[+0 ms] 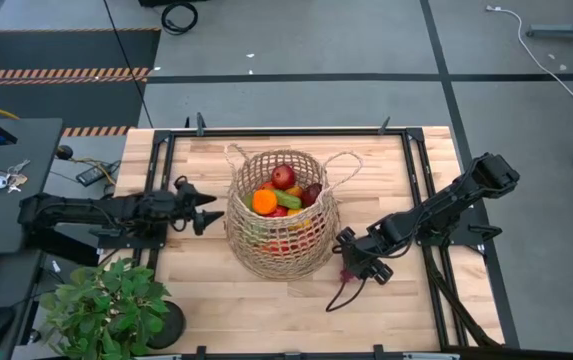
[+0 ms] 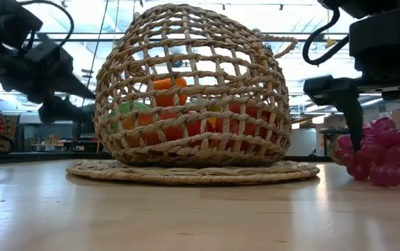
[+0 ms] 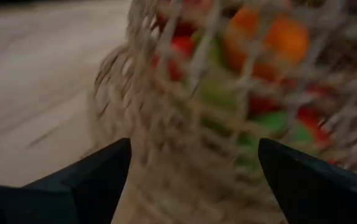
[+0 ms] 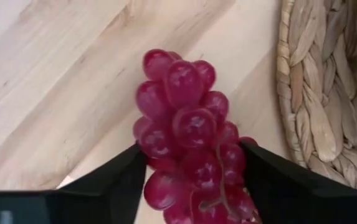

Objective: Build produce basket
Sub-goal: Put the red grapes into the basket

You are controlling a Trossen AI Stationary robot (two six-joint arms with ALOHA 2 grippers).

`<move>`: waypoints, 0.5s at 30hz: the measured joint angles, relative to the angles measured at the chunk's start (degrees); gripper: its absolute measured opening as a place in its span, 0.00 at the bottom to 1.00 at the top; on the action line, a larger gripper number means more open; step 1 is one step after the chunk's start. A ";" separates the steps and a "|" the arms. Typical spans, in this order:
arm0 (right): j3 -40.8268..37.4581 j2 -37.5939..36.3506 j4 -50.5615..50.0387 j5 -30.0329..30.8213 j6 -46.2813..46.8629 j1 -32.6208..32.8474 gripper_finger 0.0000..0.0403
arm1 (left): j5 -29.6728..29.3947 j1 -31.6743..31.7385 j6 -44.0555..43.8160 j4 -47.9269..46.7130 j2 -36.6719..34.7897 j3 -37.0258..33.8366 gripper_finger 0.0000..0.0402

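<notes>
The tan open-weave wicker basket stands mid-table on a round woven mat. It holds produce: an orange, a red apple and green and red pieces. My left gripper is open and hangs level just left of the basket's wall, touching nothing. The purple-red grape bunch lies on the table right of the basket, also visible in the low view. My right gripper is down over the grapes. My right gripper is closing on the grape bunch with its two fingers still open, one on each side of the bunch's wider part. It comes from above, slanting from the table's right side. The bunch rests on the table and is not lifted.
A potted green plant stands at the near left corner of the table. The mat's rim lies close beside the grapes. Black rails run along the table's sides. Bare wood stretches in front of the basket.
</notes>
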 joint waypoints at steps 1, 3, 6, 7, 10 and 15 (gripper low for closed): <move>0.02 0.00 -0.01 -0.14 -0.10 0.03 0.61 | 0.02 0.00 -0.04 -1.69 0.00 0.00 0.89; 0.02 0.00 -0.15 0.21 -0.10 0.03 0.56 | 0.05 0.00 -1.44 -3.63 0.02 0.08 0.89; 0.70 0.00 -1.30 0.88 0.86 0.03 0.48 | 0.12 0.00 -4.86 -4.29 -0.02 0.20 0.89; 0.97 0.00 -1.30 0.97 1.41 0.03 0.46 | 0.11 0.00 -5.68 -4.29 0.01 0.20 0.89; 1.43 0.02 -1.19 1.11 2.87 0.03 0.40 | 0.06 0.00 -6.27 -3.93 0.02 0.17 0.89; 1.55 0.02 -0.71 3.55 3.75 -0.30 0.33 | 0.02 0.00 -4.09 -3.82 0.02 0.13 0.89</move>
